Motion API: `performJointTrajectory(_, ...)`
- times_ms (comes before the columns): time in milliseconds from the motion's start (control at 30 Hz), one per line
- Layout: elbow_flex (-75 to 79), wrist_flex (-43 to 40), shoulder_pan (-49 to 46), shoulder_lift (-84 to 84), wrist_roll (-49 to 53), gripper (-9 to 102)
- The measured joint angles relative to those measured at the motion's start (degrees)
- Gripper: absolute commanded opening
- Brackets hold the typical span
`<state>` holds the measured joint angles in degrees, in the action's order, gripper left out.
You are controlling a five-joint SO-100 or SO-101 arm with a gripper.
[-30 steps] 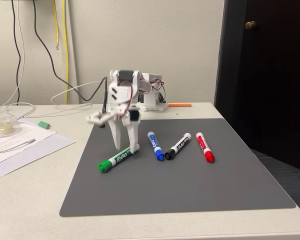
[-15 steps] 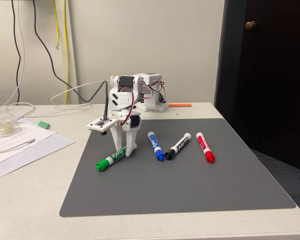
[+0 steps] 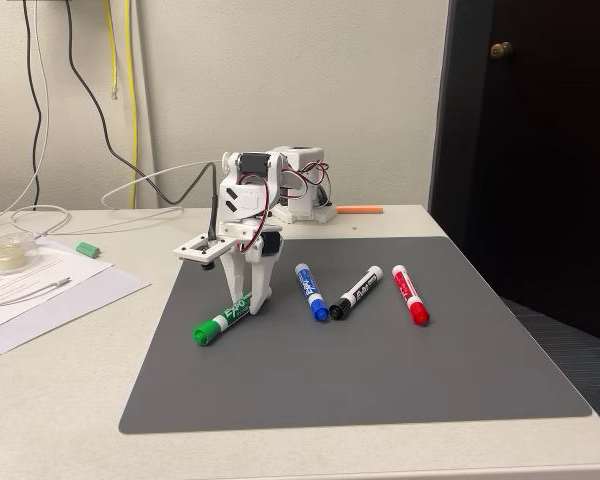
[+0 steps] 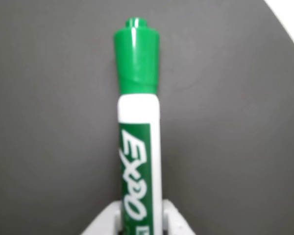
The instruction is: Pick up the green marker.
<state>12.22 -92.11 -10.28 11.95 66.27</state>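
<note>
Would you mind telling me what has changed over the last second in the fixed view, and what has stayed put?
The hand narrowed from a wide straddle onto the barrel end of the green marker, which swung slightly, its cap drifting left on the grey mat. In the wrist view the barrel sits between the white fingers. The blue marker, black marker and red marker stayed where they were.

The fingers [image 3: 248, 300] hide the green marker [image 3: 223, 318]'s rear end.

Front fixed view; close downward wrist view.
</note>
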Motion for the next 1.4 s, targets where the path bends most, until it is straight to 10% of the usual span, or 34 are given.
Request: performJointTrajectory(1400, -2.3, -8.1, 14.8, 42.1, -58.6, 3)
